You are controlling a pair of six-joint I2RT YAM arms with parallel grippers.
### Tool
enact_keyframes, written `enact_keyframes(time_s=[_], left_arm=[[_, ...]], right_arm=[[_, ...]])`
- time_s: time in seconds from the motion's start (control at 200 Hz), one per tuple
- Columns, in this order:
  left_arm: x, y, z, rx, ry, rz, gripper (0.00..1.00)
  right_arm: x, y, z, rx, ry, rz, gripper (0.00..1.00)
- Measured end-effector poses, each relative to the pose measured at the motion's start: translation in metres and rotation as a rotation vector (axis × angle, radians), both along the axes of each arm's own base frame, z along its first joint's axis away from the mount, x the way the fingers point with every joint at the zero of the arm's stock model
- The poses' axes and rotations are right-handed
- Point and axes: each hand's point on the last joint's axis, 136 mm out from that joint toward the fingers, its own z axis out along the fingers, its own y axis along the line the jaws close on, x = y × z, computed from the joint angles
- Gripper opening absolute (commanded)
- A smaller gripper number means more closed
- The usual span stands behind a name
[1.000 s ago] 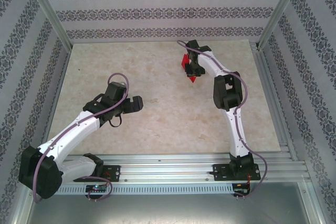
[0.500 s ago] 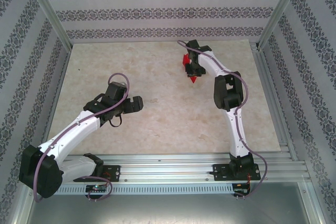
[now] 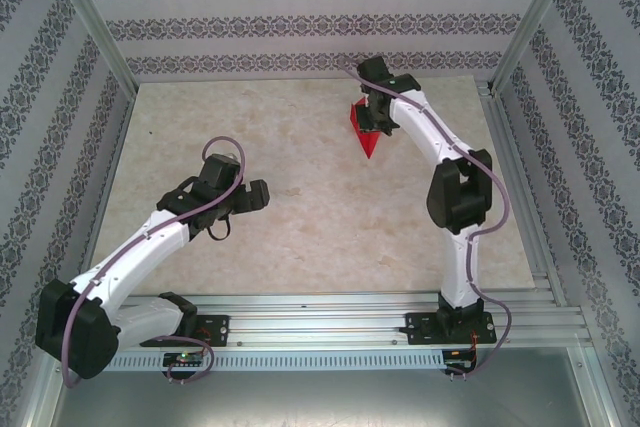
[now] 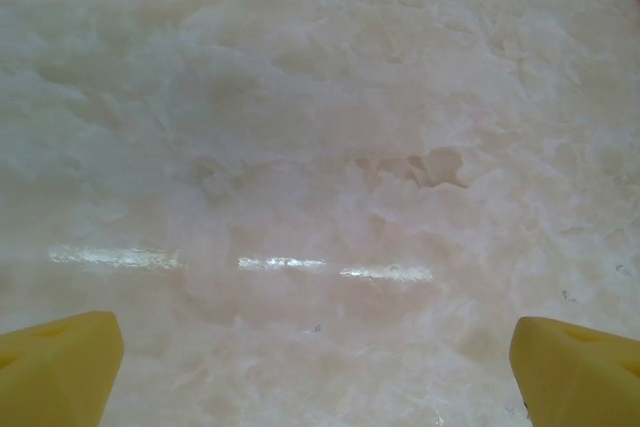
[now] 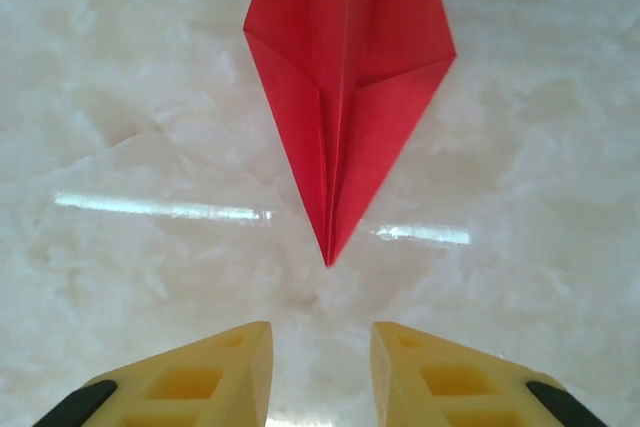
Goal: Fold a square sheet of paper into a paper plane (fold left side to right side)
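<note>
While left gripper (image 4: 318, 367) and right gripper (image 5: 320, 357) gape empty, the paper plane (image 5: 345, 77) should be folded along its seemingly central crease (image 5: 337, 157).

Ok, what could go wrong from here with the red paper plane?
The paper plane lies flat on the table, its tip ahead of the right gripper, so a narrow pinch may push it along rather than lift it. Nothing presses its flaps, so they might spring open. The left gripper, open, is too far to steady it.
</note>
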Motion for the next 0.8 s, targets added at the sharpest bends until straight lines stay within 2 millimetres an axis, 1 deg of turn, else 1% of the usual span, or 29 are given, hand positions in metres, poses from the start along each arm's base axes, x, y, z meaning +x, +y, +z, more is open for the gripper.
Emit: enact_keyframes(time_s=[0.075, 0.16, 0.225, 0.3, 0.315, 0.355, 0.375, 0.395, 0.42, 0.5, 0.579, 0.679, 0.799], left_arm=[[0.002, 0.010, 0.008, 0.027, -0.039, 0.037, 1.00], [0.005, 0.026, 0.026, 0.061, -0.120, 0.098, 1.00], [0.007, 0.040, 0.045, 0.084, -0.200, 0.150, 1.00], [0.008, 0.060, 0.071, 0.113, -0.320, 0.223, 1.00], [0.007, 0.063, 0.075, 0.119, -0.342, 0.238, 1.00], [0.007, 0.074, 0.086, 0.140, -0.401, 0.276, 1.00], [0.006, 0.079, 0.090, 0.152, -0.427, 0.297, 1.00], [0.006, 0.083, 0.092, 0.165, -0.447, 0.312, 1.00], [0.005, 0.089, 0.095, 0.185, -0.476, 0.335, 1.00], [0.004, 0.106, 0.094, 0.266, -0.522, 0.388, 1.00], [0.006, 0.116, 0.085, 0.362, -0.539, 0.405, 1.00], [0.011, 0.124, 0.069, 0.460, -0.527, 0.396, 1.00], [0.020, 0.133, 0.049, 0.541, -0.499, 0.384, 1.00]], right_arm=[[-0.025, -0.008, 0.026, -0.004, -0.046, 0.000, 0.39], [-0.058, -0.027, 0.055, -0.005, -0.120, -0.021, 0.42], [-0.083, -0.045, 0.070, -0.008, -0.176, -0.044, 0.45], [-0.107, -0.066, 0.076, -0.005, -0.245, -0.077, 0.55], [-0.111, -0.070, 0.075, -0.004, -0.253, -0.085, 0.57], [-0.124, -0.083, 0.071, -0.005, -0.281, -0.114, 0.68], [-0.129, -0.091, 0.068, -0.009, -0.298, -0.126, 0.78], [-0.135, -0.098, 0.063, -0.007, -0.313, -0.149, 0.90], [-0.141, -0.106, 0.057, -0.011, -0.329, -0.167, 0.98], [-0.158, -0.130, 0.034, -0.029, -0.376, -0.226, 0.98], [-0.169, -0.149, 0.013, -0.045, -0.433, -0.272, 0.98], [-0.174, -0.167, -0.009, -0.067, -0.512, -0.320, 0.98], [-0.173, -0.186, -0.035, -0.099, -0.579, -0.366, 0.98]])
